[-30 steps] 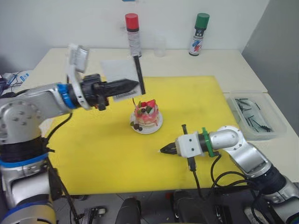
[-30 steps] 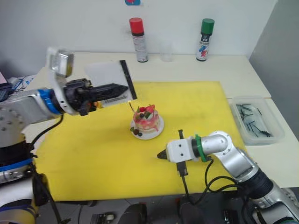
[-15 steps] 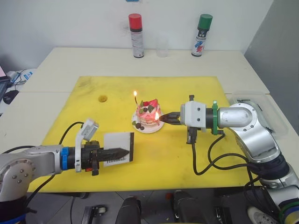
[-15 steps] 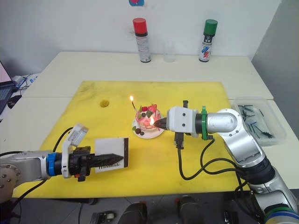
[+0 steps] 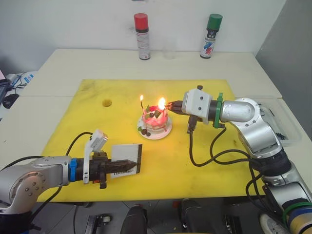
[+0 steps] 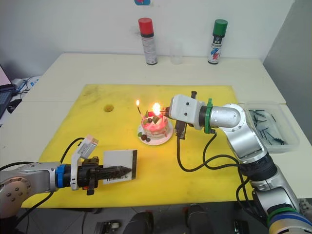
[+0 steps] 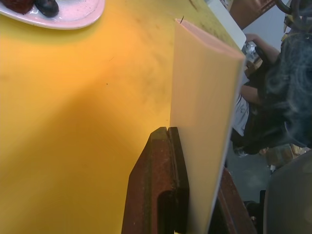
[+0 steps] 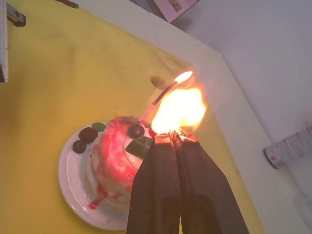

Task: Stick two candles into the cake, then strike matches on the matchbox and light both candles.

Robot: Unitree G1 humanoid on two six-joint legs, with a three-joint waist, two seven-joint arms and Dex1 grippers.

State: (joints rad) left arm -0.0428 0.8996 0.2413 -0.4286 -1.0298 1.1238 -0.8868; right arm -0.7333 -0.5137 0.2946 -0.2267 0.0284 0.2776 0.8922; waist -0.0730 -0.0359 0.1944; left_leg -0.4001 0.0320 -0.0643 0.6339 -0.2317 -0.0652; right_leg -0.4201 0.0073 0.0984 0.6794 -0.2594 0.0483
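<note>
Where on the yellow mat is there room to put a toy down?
The yellow mat is bare along its near right part and in the back corners. It is crowded around the cake and near the left gripper holding the matchbox.

A big yellow mat (image 5: pixel 97 126) is lying flat on a pale table (image 5: pixel 63 63). The mat is showing a small dark round mark (image 5: pixel 107 103) near its far left part. Two spray cans are standing up at the back of the table by the wall: one with a red cap (image 5: pixel 141 30) and one with a green cap (image 5: pixel 210 29). A clear cup (image 5: pixel 169 50) is sitting between them (it is hard to see). On the right, a clear tray (image 6: pixel 290 138) is resting just beside the mat.
</note>
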